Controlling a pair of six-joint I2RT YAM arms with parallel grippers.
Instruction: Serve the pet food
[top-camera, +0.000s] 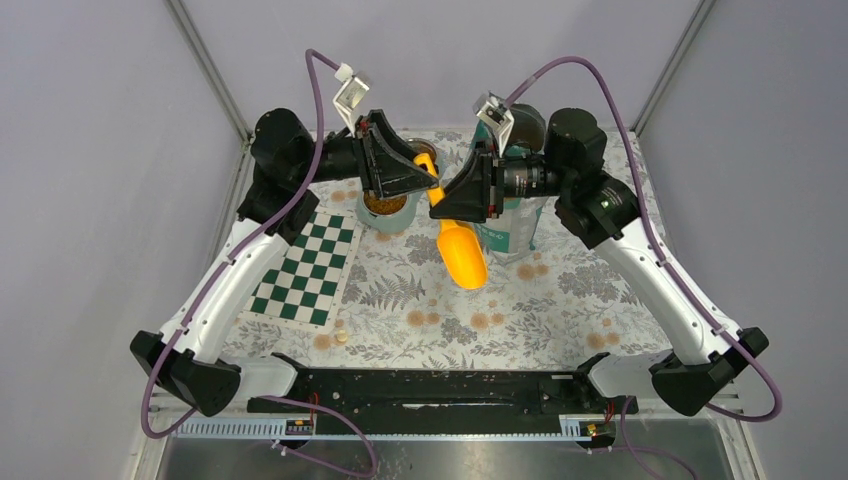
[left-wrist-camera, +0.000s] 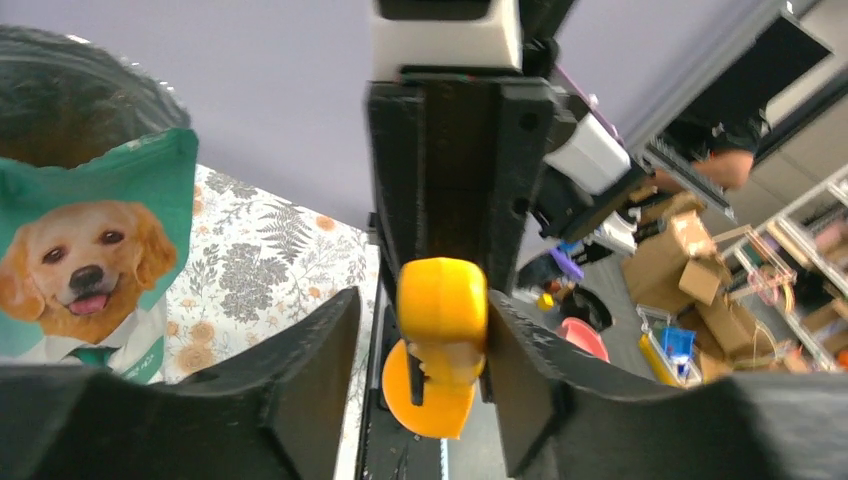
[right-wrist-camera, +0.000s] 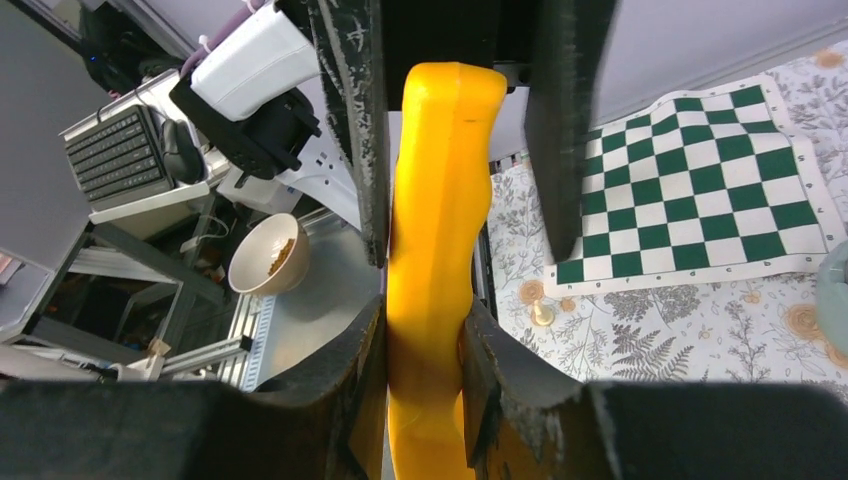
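Top view: kibble (top-camera: 382, 203) lies in a bowl (top-camera: 386, 224) at 10 o'clock from the scoop (top-camera: 463, 256), with the pouch (top-camera: 516, 226) at 2 o'clock.
Left wrist: the left end effector (left-wrist-camera: 421, 306) loosely straddles the scoop's handle, unclamped.
Right wrist: the right end effector (right-wrist-camera: 422, 320) grips that handle.

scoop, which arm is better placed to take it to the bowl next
Left, likely. The left gripper stands open around the handle end of the orange scoop, over the bowl holding kibble. The right gripper clamps the handle farther down, on the pouch side.
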